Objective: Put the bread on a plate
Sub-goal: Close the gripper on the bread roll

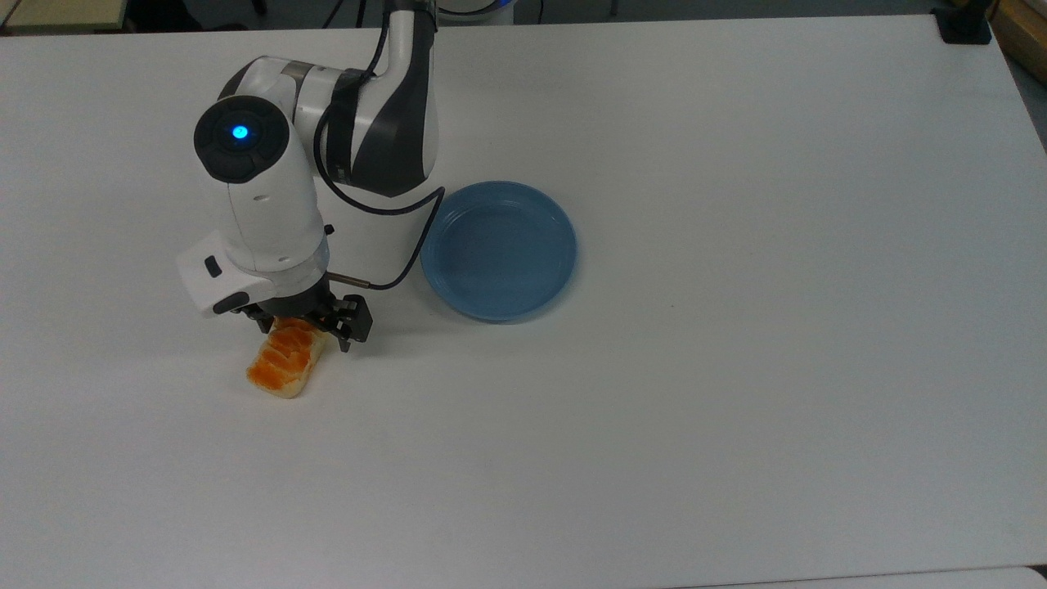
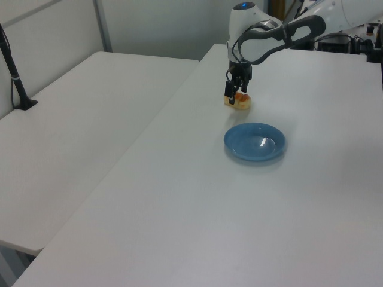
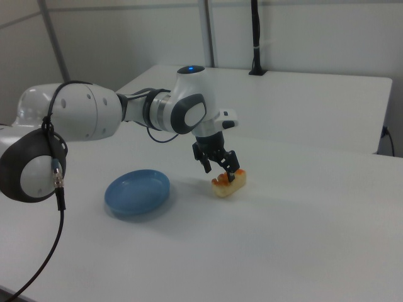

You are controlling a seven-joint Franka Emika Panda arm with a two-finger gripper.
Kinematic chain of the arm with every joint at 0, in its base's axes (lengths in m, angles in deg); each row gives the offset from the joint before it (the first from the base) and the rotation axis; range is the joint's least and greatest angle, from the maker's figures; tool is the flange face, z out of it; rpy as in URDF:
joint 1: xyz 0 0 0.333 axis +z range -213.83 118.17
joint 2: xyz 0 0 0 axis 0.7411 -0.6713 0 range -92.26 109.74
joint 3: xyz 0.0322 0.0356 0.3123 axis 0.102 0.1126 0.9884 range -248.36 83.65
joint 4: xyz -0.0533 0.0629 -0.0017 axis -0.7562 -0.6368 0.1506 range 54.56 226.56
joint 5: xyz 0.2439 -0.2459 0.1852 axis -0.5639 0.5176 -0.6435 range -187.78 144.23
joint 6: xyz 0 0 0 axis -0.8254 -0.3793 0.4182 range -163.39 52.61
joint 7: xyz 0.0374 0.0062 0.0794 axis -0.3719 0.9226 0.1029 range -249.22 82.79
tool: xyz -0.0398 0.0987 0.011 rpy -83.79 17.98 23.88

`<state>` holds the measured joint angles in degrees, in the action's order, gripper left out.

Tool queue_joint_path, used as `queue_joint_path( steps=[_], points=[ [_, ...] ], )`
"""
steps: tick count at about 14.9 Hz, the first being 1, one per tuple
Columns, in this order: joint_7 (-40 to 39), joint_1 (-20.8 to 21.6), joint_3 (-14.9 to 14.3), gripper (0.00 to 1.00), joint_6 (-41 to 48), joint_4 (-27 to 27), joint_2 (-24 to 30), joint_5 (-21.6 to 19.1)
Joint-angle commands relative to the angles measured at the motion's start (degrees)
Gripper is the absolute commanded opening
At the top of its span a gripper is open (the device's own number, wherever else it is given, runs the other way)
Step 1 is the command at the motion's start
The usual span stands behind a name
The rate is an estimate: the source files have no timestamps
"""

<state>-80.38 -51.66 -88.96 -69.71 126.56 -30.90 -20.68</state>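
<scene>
Spreading across all three views, the white tabletop [image 1: 736, 409] is bare over most of its surface, with wide open room toward the top view's right and near edges. In the left view a second white table [image 2: 78, 119] sits alongside it across a narrow seam. A black clamp [image 1: 963, 24] grips the far right corner in the top view.

Reaching in from the far edge, the white and grey arm [image 1: 368, 106] bends down toward the top view's left side; a blue light [image 1: 239, 132] glows on its wrist, and a black cable [image 1: 409, 237] loops from wrist to forearm. No writing or label can be read anywhere.

Well inside the tabletop, the plate [image 1: 498, 249] lies empty, light blue, well clear of every edge, with free space around it.

Nearer the top view's left edge, the bread [image 1: 282, 368] rests flat on the tabletop, apart from the plate. The gripper [image 1: 304, 331] is lowered over the roll's far end, its black fingers [image 3: 236, 175] spread to either side of that end; whether they touch it cannot be told. The roll's near end sticks out past the gripper.
</scene>
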Motion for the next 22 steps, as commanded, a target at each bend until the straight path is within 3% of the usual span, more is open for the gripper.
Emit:
queue_joint_path(
  steps=[1,5,14,19,22],
  points=[
    [0.94,-0.74,-0.26,1.00,-0.85,-2.97,-2.11,1.28],
    [0.76,-1.35,-0.34,0.96,-1.11,-2.96,-2.72,1.37],
    [1.29,-1.09,0.18,0.52,-1.11,-2.96,-3.08,2.77],
    [1.20,-1.26,0.27,0.52,0.02,-2.00,0.69,2.86],
    [0.59,-0.83,0.97,0.52,0.82,3.35,7.62,2.77]
  ],
)
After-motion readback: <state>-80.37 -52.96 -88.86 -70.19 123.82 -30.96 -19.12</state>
